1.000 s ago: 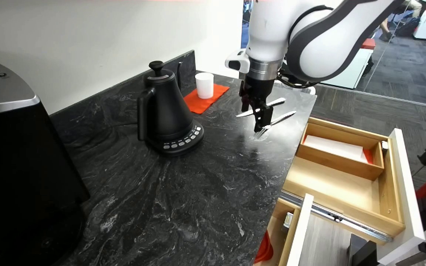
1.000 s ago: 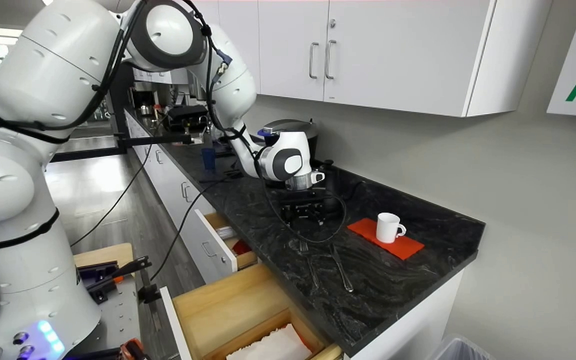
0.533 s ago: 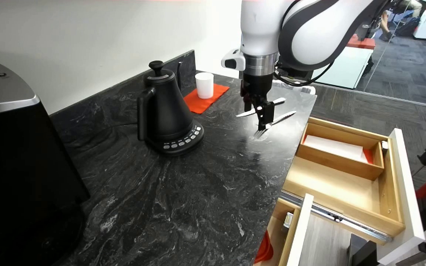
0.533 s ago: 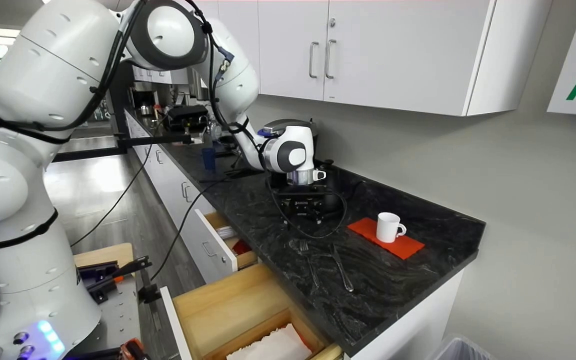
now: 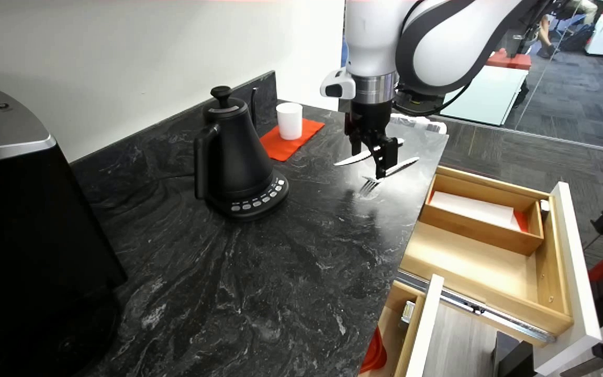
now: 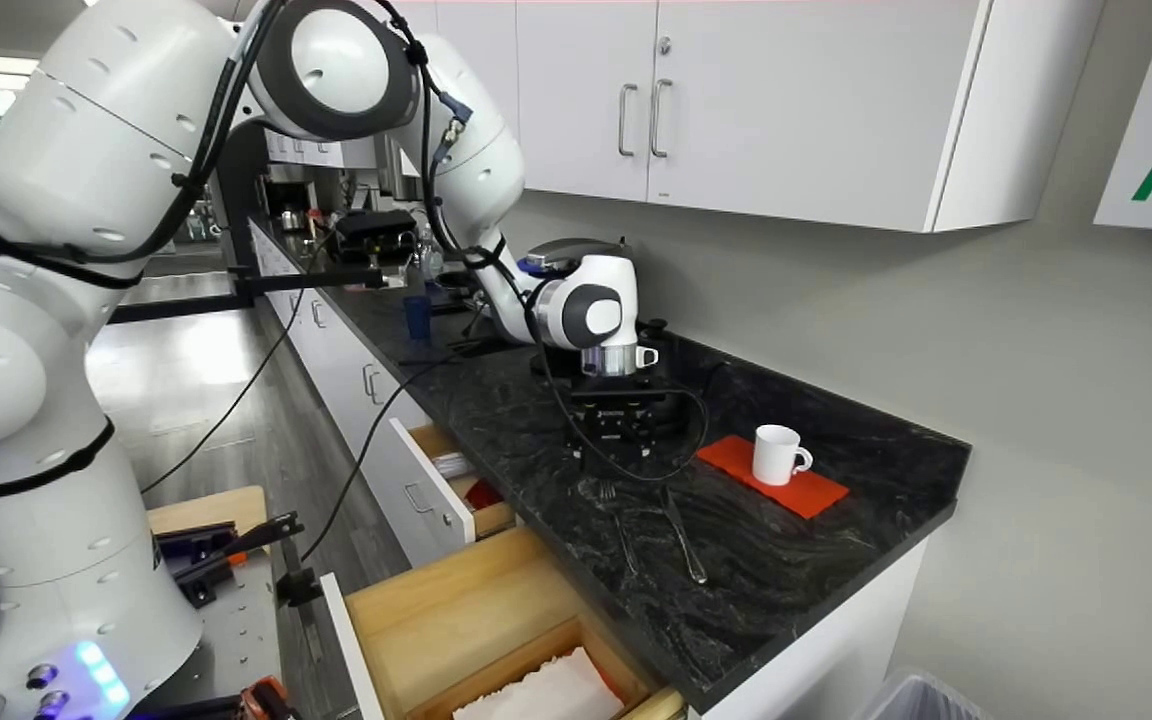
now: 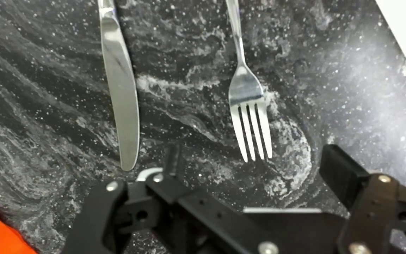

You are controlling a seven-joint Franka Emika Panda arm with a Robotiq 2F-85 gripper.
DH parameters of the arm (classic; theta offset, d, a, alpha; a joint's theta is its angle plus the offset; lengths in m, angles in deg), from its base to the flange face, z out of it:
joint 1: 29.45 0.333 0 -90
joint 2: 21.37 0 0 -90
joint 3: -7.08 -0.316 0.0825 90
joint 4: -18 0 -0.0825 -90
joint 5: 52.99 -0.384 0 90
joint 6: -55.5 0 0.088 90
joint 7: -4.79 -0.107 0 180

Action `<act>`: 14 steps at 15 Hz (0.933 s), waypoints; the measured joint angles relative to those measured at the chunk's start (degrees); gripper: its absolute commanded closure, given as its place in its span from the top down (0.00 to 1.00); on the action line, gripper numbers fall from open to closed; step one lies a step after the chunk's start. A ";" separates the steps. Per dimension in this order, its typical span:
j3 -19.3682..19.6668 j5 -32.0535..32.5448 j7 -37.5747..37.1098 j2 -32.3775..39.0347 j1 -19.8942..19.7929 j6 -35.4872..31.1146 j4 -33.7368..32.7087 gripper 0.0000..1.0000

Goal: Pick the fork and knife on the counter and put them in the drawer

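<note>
Wrist view shows the pincer [image 7: 253, 158] spread apart, fork [image 7: 246, 86] below and ahead, knife [image 7: 121, 88] off to one side; reaching the fork seems in hand, next needing advance, then descent.

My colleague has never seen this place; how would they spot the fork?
Find the dark, marbled counter, then its edge by the wide-open drawer. The silver fork lies nearer that drawer than the knife does; four tines instead of a plain blade set it apart.
</note>
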 measured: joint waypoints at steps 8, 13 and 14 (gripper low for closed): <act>-2.50 0.33 7.49 0.01 -2.25 -0.09 0.00 1.00; -3.56 -0.11 10.44 0.03 -3.32 -0.09 0.00 1.00; -3.57 -0.11 10.48 0.03 -3.32 -0.09 0.00 1.00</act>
